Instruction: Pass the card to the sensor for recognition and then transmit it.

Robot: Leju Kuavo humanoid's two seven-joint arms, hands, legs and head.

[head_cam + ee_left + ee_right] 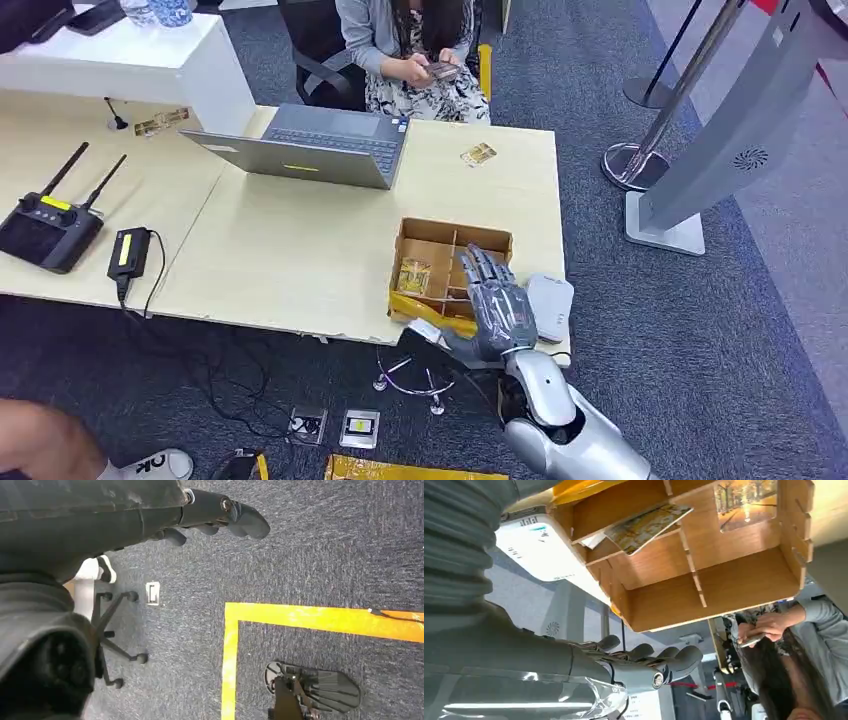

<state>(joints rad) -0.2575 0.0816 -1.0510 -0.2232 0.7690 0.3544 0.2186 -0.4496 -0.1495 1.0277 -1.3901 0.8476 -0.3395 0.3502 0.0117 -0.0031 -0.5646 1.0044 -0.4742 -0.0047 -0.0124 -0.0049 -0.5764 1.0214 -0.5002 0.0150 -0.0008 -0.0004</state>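
Right hand hovers over the wooden divider box, fingers spread, gripping nothing; the card lies in a near compartment; risk is fingers catching the partitions and shoving the box off the table edge (white reader just beside); left hand hangs empty, fingers loosely curled

A yellow-patterned card leans tilted in a compartment of the wooden divided box, beside the white sensor.
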